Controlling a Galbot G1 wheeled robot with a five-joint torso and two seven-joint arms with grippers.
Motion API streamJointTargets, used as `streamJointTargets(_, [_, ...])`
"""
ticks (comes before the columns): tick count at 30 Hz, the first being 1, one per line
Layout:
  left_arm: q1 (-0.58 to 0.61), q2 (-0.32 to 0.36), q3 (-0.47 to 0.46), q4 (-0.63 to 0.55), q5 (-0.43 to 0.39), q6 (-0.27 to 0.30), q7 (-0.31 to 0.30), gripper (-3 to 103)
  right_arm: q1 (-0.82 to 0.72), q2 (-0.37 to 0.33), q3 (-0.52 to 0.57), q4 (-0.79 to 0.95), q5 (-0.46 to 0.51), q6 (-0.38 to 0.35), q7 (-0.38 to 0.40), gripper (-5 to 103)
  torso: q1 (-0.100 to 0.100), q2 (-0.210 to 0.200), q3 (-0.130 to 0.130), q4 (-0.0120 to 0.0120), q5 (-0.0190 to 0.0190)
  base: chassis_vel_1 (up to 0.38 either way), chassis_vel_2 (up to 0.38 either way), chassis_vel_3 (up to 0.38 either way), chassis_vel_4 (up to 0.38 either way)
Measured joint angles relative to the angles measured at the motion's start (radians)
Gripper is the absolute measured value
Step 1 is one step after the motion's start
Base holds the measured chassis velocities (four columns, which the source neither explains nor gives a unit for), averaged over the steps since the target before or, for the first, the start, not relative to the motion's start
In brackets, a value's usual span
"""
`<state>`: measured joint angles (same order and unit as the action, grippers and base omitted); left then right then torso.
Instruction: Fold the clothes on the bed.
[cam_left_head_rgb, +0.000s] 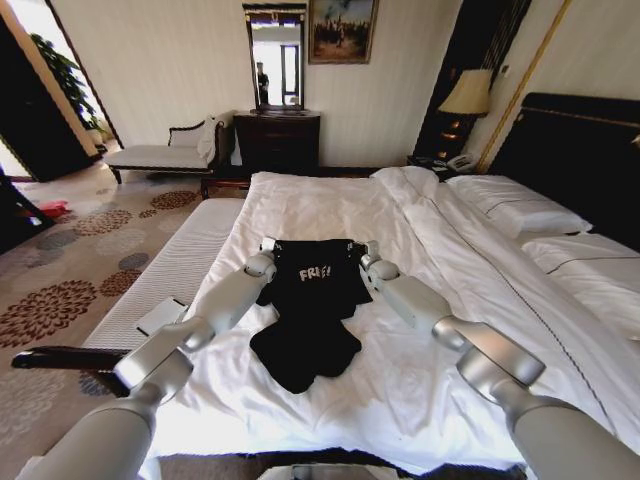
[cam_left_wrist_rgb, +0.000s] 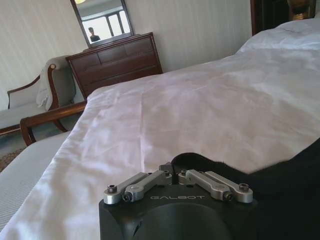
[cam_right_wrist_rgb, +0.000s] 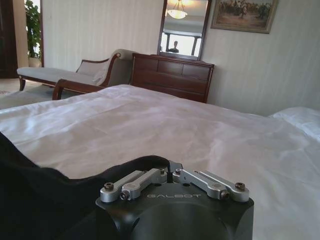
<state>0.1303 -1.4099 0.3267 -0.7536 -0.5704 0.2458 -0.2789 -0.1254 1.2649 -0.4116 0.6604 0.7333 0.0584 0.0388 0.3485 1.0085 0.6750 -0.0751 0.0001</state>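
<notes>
Both hands, left hand (cam_left_head_rgb: 268, 247) and right hand (cam_left_head_rgb: 368, 250), each clamped on the black T-shirt's (cam_left_head_rgb: 310, 320) upper corners.

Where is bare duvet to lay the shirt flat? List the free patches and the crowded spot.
Free: the white duvet between the black T-shirt and the bed's far edge, and the strip between the shirt and the pillows. Crowded: the shirt's top corners, where the left gripper and right gripper are shut on fabric.
</notes>
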Motion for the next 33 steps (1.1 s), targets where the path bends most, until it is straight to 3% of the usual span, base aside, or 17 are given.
streamJointTargets(4, [-0.057, -0.084, -0.040, 0.167, 0.068, -0.031, 0.027, 0, 0.011, 0.025, 0.020, -0.068, -0.001, 0.002, -0.005, 0, 0.000, 0.000, 0.000, -0.0006, 0.0000, 0.000, 0.000, 0.000, 0.000])
streamJointTargets(8, [-0.093, -0.109, -0.055, 0.245, 0.092, -0.045, 0.042, 0, 0.012, 0.026, 0.031, -0.079, -0.001, 0.000, -0.004, 0, 0.000, 0.000, 0.000, -0.0003, 0.0000, 0.000, 0.000, 0.000, 0.000])
streamJointTargets(14, [-0.116, -0.132, -0.088, 0.308, 0.118, -0.055, 0.049, 0, 0.021, 0.033, 0.055, -0.103, 0.002, -0.002, 0.007, 0, 0.000, 0.000, 0.000, 0.0002, -0.0001, 0.000, 0.000, 0.000, 0.000])
streamJointTargets(27, [-0.069, -0.168, -0.159, 0.328, 0.203, -0.056, 0.037, -2, 0.000, 0.037, 0.066, -0.104, -0.012, -0.008, 0.019, 0, 0.000, 0.000, 0.000, 0.0000, -0.0001, 0.000, 0.000, 0.000, 0.000])
streamJointTargets(30, [-0.058, -0.165, -0.160, 0.314, 0.204, -0.048, 0.028, 1, -0.007, 0.032, 0.066, -0.094, -0.012, -0.012, 0.013, 10, 0.000, 0.000, 0.000, 0.0000, -0.0001, 0.000, 0.000, 0.000, 0.000])
streamJointTargets(31, [-0.053, -0.163, -0.159, 0.305, 0.203, -0.045, 0.025, 7, -0.010, 0.031, 0.066, -0.090, -0.012, -0.013, 0.011, 10, 0.000, 0.000, 0.000, -0.0001, 0.0000, 0.000, 0.000, 0.000, 0.000])
streamJointTargets(33, [-0.043, -0.154, -0.142, 0.277, 0.191, -0.029, 0.018, 17, -0.016, 0.027, 0.064, -0.080, -0.010, -0.017, 0.003, 27, 0.000, 0.000, 0.000, -0.0002, -0.0001, 0.000, 0.000, 0.000, 0.000])
